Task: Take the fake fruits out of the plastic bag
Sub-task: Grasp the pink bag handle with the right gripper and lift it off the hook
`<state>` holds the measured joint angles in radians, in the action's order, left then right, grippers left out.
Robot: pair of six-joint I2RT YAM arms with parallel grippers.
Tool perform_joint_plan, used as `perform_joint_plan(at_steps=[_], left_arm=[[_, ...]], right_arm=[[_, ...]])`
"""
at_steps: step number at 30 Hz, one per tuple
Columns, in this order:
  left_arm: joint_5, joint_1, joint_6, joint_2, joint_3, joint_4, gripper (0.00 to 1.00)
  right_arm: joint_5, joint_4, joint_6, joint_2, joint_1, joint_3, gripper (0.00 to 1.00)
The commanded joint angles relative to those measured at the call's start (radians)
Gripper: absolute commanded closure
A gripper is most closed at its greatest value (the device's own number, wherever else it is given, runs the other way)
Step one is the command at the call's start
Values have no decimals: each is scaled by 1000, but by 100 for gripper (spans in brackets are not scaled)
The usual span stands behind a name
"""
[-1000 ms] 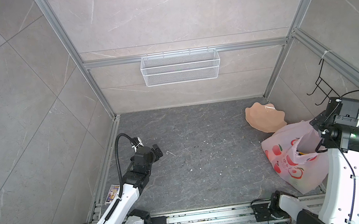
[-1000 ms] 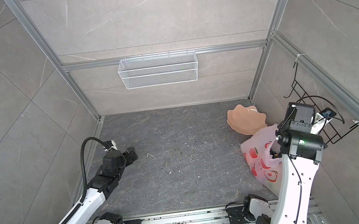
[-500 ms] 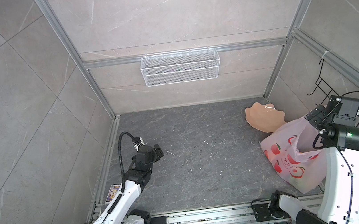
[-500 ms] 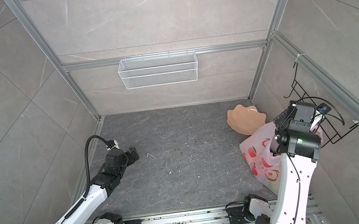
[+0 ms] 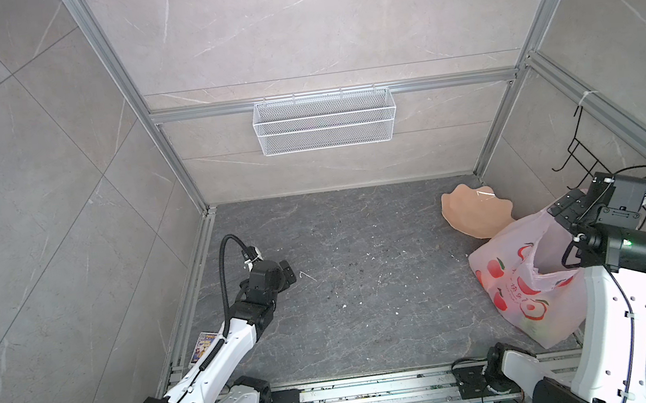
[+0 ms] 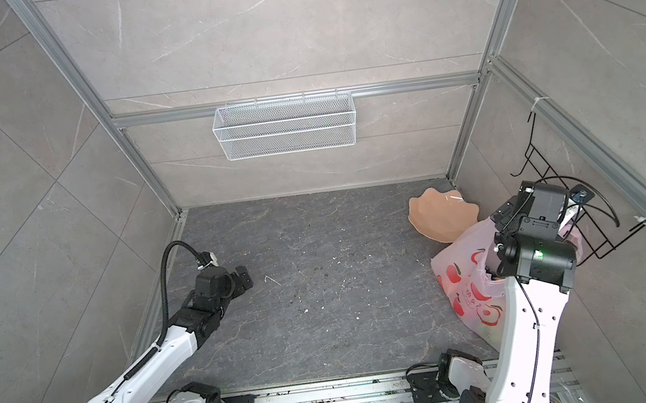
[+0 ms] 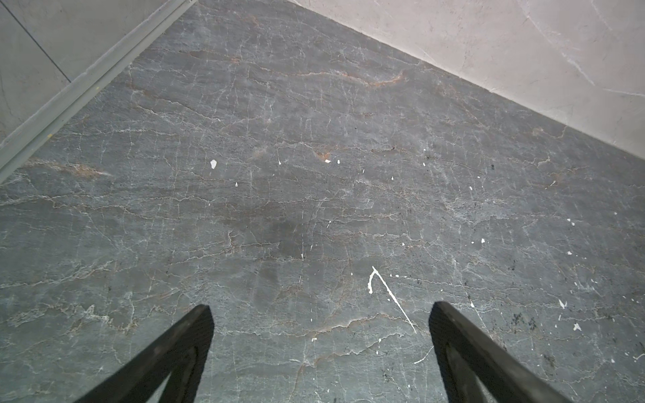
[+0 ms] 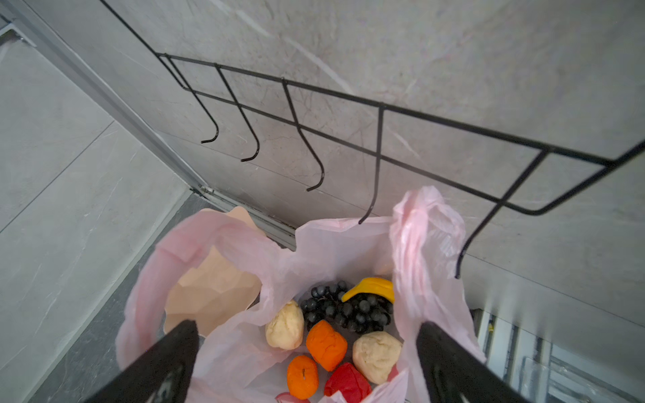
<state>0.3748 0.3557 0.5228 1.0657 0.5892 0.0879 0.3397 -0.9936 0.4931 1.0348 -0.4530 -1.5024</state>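
Looking down in both top views, the pink plastic bag [image 5: 534, 294] sits on the dark tabletop [image 5: 365, 289] by the right wall, just beside a peach plate [image 5: 475, 211]. The right tool [image 5: 565, 209] hangs over the bag's open top. The left tool [image 5: 286, 274] is well apart from it, over bare tabletop. The left wrist view shows the left tool open wide with nothing in it. The right wrist view shows the right tool open wide too, holding nothing. Inside the bag lie the fake fruits [image 8: 331, 335]: a banana [image 8: 371, 286], grapes [image 8: 349, 310], two oranges [image 8: 326, 343], a red apple [image 8: 347, 385] and two cream lumps [image 8: 286, 326]. A black hook rack [image 8: 377, 139] is on the wall behind.
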Motion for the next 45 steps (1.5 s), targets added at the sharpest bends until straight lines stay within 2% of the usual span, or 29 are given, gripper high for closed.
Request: perform_joint_plan(at_steps=[1, 6, 12, 18, 24, 27, 32, 34, 36, 42, 45], left_arm=[[8, 3, -24, 14, 23, -38, 0], [5, 3, -29, 36, 26, -46, 0], [1, 4, -33, 65, 34, -52, 0], [5, 3, -37, 91, 38, -59, 0], [10, 3, -43, 113, 41, -62, 0], [13, 3, -46, 119, 45, -59, 0], [16, 3, -51, 103, 40, -53, 0], [18, 3, -52, 98, 37, -54, 0], [14, 4, -54, 102, 38, -60, 0], [16, 4, -52, 125, 50, -47, 0], [31, 3, -49, 119, 51, -39, 0]], right_arm=[[-174, 62, -27, -25, -1, 30, 3], [-248, 68, -46, -9, 6, 8, 5], [-256, 88, -55, 13, 36, 7, 6], [-295, 144, -72, 1, 122, 18, 4], [-281, 168, -71, -6, 205, 40, 2], [-241, 150, -65, 17, 209, 47, 2], [-69, 113, -59, 72, 209, 50, 7], [-41, 114, -60, 78, 209, 53, 14], [-65, 130, -70, 82, 215, 59, 27], [-88, 168, -86, 75, 356, 57, 83], [-106, 174, -85, 77, 454, 41, 95]])
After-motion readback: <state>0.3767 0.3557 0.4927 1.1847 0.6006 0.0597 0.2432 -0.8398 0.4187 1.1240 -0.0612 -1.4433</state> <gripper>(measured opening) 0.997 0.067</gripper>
